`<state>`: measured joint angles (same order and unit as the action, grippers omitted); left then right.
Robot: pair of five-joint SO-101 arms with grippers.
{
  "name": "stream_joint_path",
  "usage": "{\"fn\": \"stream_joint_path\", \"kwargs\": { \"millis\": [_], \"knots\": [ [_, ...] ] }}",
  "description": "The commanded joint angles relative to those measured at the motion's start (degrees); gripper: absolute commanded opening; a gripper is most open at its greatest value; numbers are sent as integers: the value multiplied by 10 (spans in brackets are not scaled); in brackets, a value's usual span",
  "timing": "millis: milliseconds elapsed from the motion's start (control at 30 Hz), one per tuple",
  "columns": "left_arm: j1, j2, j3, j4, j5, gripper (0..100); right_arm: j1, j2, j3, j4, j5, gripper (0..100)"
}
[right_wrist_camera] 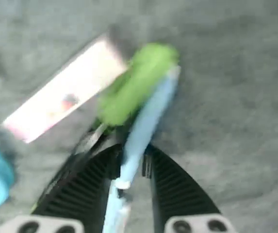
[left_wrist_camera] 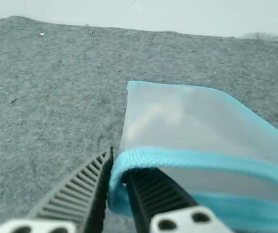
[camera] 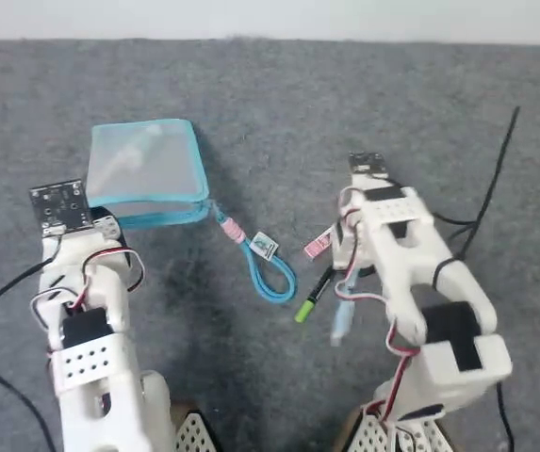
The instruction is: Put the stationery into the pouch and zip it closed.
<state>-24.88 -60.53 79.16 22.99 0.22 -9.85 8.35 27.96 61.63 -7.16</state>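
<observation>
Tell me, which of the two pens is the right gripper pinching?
The light-blue pen: the right gripper is shut on it, while the green-capped pen lies alongside, outside the grip.

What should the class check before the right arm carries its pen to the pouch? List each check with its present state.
1. Left gripper clamped on the pouch rim: ok.
2. Right gripper shut on the blue pen: ok.
3. Green pen clear of that grip: cannot tell; it lies right against the blue pen.
4. Pouch mouth open wide enough: cannot tell.
5. Path free: not ok; the blue strap lies between the pens and the pouch.
6. All stationery inside: not ok; the pink piece and the pens are outside.
</observation>
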Motion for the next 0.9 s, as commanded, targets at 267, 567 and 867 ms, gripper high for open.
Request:
{"fn": "stream_joint_path", "kwargs": {
  "millis": [267,567,867],
  "knots": [
    [30,7,-36,3,5,11,105,18,-202,55,137,17],
    [104,4,-33,40,5,11,60,18,-226,149,137,229],
    [105,4,-31,40,5,11,7,-8,-183,153,86,260]
  ]
}}
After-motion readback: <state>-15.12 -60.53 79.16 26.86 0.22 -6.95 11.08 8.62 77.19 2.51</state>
